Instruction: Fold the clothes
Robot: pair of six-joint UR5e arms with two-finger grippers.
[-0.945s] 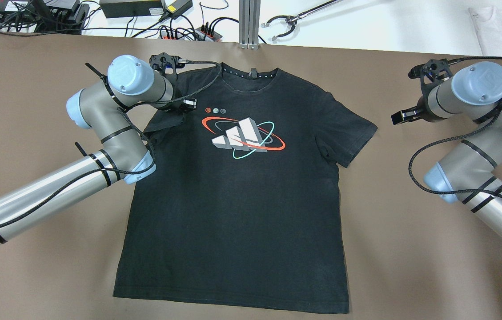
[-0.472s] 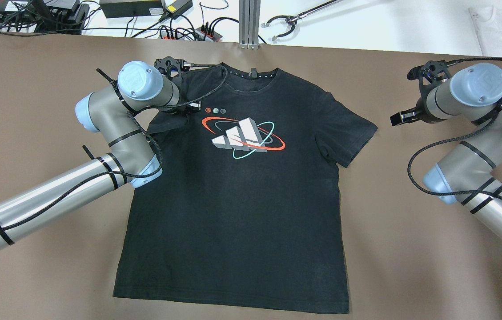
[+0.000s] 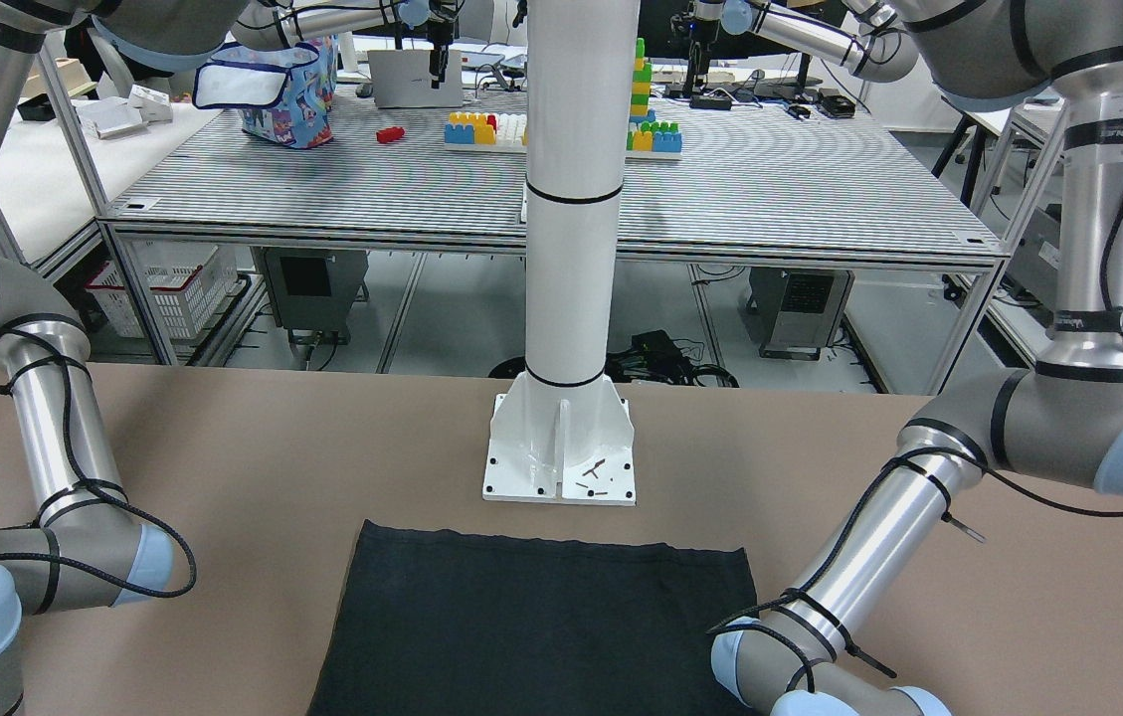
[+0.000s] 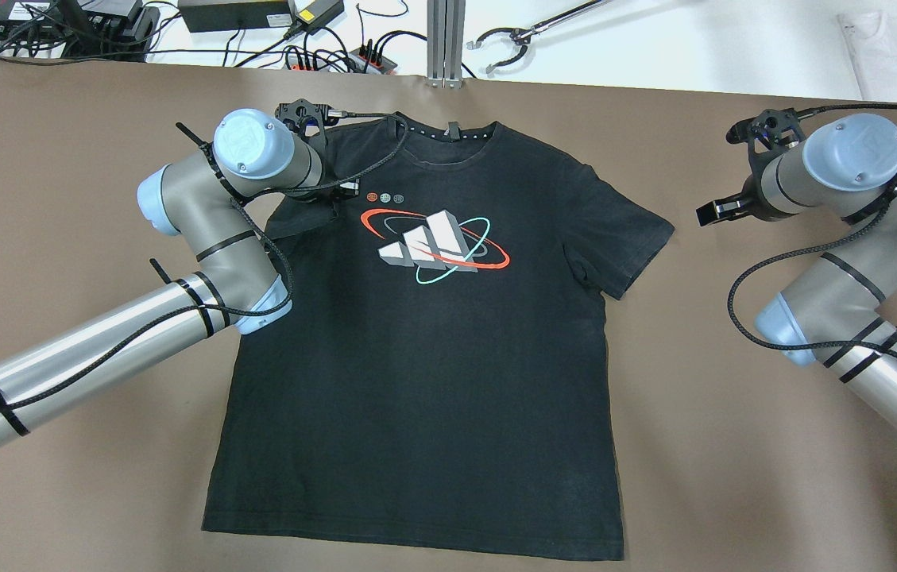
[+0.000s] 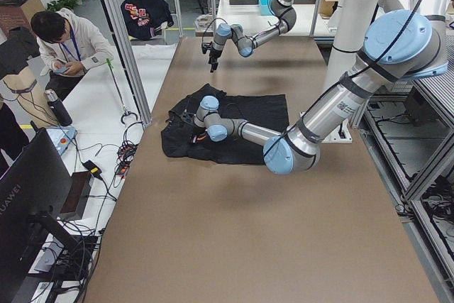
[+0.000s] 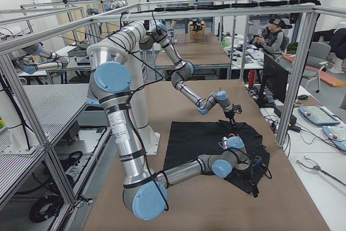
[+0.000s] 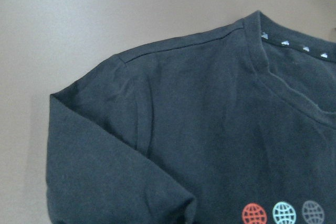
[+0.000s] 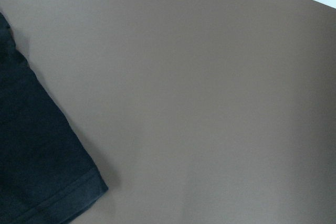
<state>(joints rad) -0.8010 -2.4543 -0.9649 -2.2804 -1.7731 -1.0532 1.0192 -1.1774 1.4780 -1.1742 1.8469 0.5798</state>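
Covering the middle of the brown table point(image 4: 59, 159), the black T-shirt point(image 4: 424, 381) is laid flat, print up, collar at the far edge. The left tool point(image 4: 339, 189) is positioned over its bunched sleeve. The right tool point(image 4: 712, 211) is held beside the other sleeve, apart from it. Finger spacing of either tool cannot be told.

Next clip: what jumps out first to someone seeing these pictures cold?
A black T-shirt with a red-and-teal logo lies spread face up in the middle of the brown table. The left arm bends over one shoulder, where the sleeve looks drawn inward, while the right arm hangs over bare table beyond the outspread sleeve.
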